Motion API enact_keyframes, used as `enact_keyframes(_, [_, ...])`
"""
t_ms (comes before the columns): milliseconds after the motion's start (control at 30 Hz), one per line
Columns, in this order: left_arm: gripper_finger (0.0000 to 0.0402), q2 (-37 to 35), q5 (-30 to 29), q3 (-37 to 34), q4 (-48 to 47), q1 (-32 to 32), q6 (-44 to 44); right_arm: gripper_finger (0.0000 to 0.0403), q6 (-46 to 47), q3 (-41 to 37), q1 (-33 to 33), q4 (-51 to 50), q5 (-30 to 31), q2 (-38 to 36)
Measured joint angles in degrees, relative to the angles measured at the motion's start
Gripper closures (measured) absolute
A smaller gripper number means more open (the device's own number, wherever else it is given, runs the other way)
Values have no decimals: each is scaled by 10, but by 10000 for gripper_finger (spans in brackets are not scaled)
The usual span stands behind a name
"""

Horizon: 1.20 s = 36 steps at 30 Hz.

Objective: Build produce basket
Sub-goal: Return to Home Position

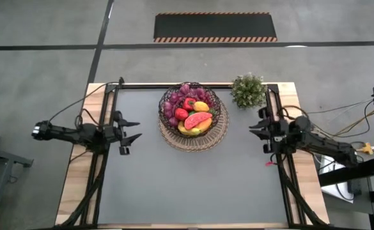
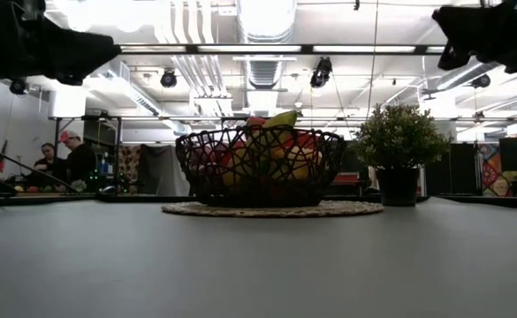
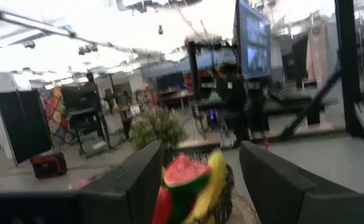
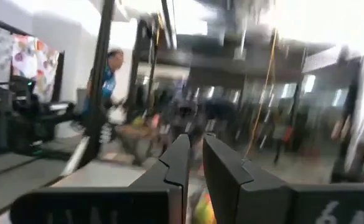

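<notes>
So the basket [image 1: 193,115] sits on its mat toward the tabletop's [image 1: 187,185] far edge, piled with the produce [image 1: 192,110]. Left tool [image 1: 133,131] hangs half open and empty off to its side. Right tool [image 1: 258,131] is nearly pinched closed, holding nothing.

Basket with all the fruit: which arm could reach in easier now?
Probably the left. Its tool is open and empty, facing the dark wire basket of toy produce. The right tool is nearly shut and sits about as far away.

Open workshop hall: ducts [image 2: 262,35], monitor [image 3: 252,38].
</notes>
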Motion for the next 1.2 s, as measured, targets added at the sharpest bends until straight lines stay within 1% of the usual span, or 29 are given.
enact_keyframes(133, [206, 8, 2, 0, -4, 0, 0, 369, 99, 0, 1, -37, 1, 22])
enact_keyframes(200, [206, 10, 1, 0, -1, 0, 0, 369, 115, 0, 1, -54, 1, 32])
enact_keyframes(333, [206, 21, 1, 0, -2, 0, 0, 369, 108, 0, 1, -94, 1, 47])
enact_keyframes(567, [206, 36, 1, 0, 0, 0, 0, 369, 102, 0, 1, -129, 1, 69])
enact_keyframes(700, [206, 44, 1, -1, -1, 0, 0, 369, 102, 0, 1, -130, 1, 78])
enact_keyframes(1200, [206, 73, 1, -1, -1, 0, 1, 369, 103, 0, 1, -134, 1, 78])
